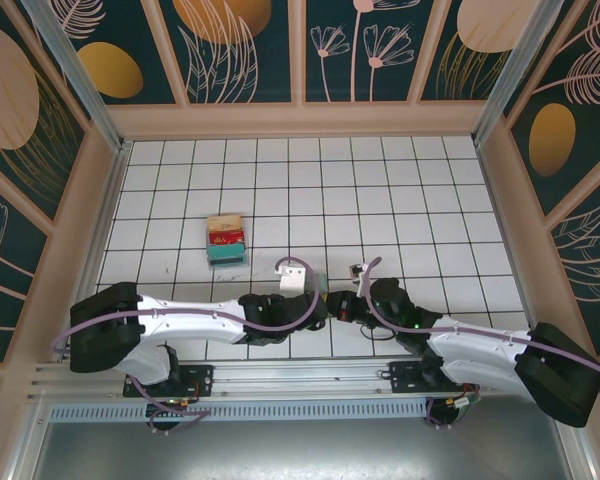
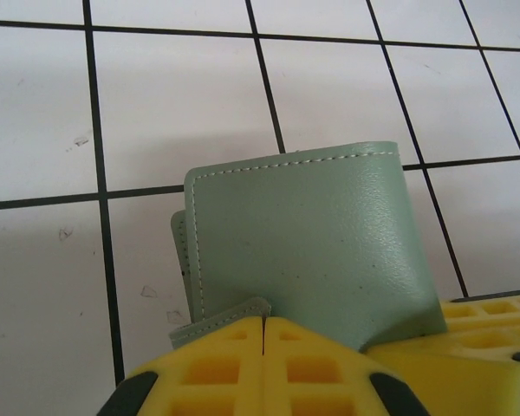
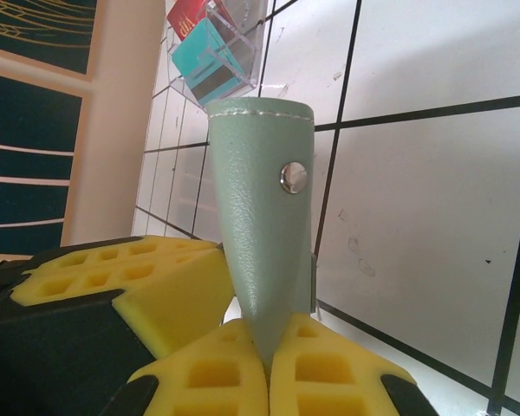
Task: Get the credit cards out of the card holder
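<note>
The card holder [image 1: 293,277] is held upright near the middle of the white tiled surface [image 1: 430,200], just in front of the two arms and pinched from both sides. The left claw [image 2: 264,334] is closed tight. Its yellow fingertips meet on a narrow flap at the holder's lower edge, and the grey-green leaf rises above them with pale stitching along the top. The right claw [image 3: 269,364] is closed as well, its fingertips clamped on the bottom of the folded holder, which widens upward from them. A small metal snap [image 3: 293,176] shows on the side facing that camera. The two claws sit just beside each other. Farther back and to the left — apart from the holder — a stack of tan, red and teal cards [image 1: 226,241] sits in a clear stand.
</note>
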Controlling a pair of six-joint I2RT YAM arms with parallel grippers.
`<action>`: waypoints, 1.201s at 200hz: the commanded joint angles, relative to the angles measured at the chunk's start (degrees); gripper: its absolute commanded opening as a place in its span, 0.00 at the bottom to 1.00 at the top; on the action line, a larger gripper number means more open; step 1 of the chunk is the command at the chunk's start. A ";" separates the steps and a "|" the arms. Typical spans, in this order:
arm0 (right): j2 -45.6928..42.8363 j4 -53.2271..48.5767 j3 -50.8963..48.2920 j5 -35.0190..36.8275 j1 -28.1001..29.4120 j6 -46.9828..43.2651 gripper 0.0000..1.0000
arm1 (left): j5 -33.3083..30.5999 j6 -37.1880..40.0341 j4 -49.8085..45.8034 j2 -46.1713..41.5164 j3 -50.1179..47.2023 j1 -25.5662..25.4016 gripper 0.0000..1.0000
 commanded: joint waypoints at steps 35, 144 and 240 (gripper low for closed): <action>-3.78 1.71 0.88 0.91 0.50 -1.00 0.00 | -7.10 -4.15 -10.77 -3.75 -6.17 3.87 0.00; 1.39 2.65 2.53 1.29 0.34 -2.05 0.02 | -2.27 -0.47 -3.35 -16.99 -9.96 4.63 0.00; 21.79 10.14 8.44 -1.90 0.48 -3.31 0.60 | 2.58 3.20 1.39 -16.87 -6.84 4.57 0.00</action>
